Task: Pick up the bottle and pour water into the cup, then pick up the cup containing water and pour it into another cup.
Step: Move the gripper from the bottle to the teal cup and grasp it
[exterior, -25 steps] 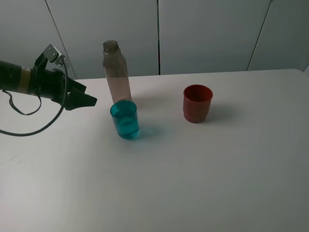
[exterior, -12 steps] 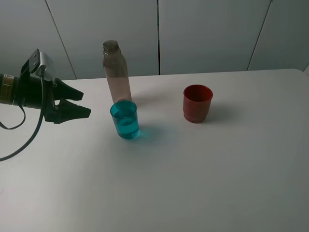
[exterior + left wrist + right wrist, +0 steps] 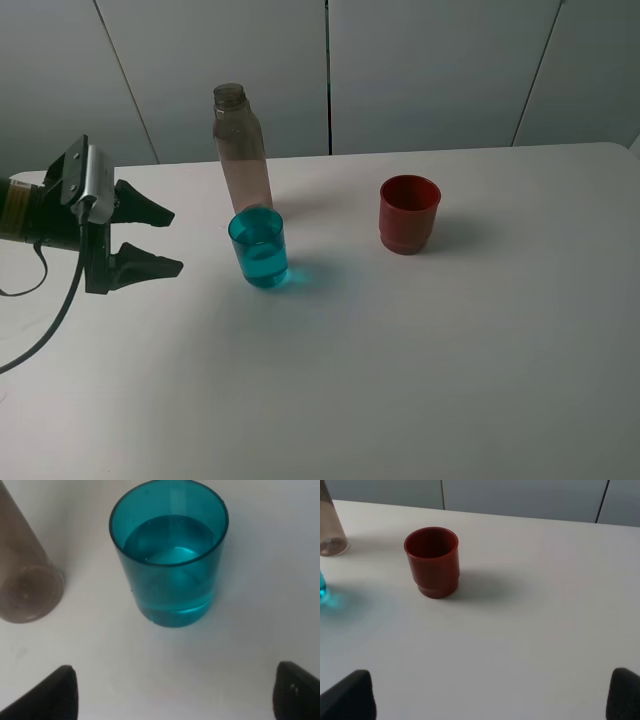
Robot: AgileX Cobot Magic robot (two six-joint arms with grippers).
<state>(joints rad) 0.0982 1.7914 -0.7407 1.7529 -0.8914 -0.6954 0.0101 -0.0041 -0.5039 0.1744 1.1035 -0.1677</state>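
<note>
The bottle point(image 3: 243, 150), tall, clear and uncapped, stands upright at the back left of the table; its base shows in the left wrist view point(image 3: 25, 580). Just in front of it stands the cup point(image 3: 259, 250), a teal tumbler partly filled with water point(image 3: 170, 565). My left gripper point(image 3: 176, 240) hovers to the cup's left, open and empty, with both fingers pointing at the cup point(image 3: 177, 695). The other cup point(image 3: 408, 214), dark red, stands to the right point(image 3: 432, 560). My right gripper point(image 3: 487, 697) is open and empty, well short of the red cup, and out of the exterior high view.
A white table point(image 3: 420, 370) carries everything, with grey wall panels point(image 3: 430, 70) behind its far edge. A black cable point(image 3: 45, 335) droops from my left arm down to the table at the left.
My left gripper has dropped lower and toward the table's front, drawing back a little leftward. It has turned so both open fingers now point at the teal cup. Bottle and cups have not moved.
</note>
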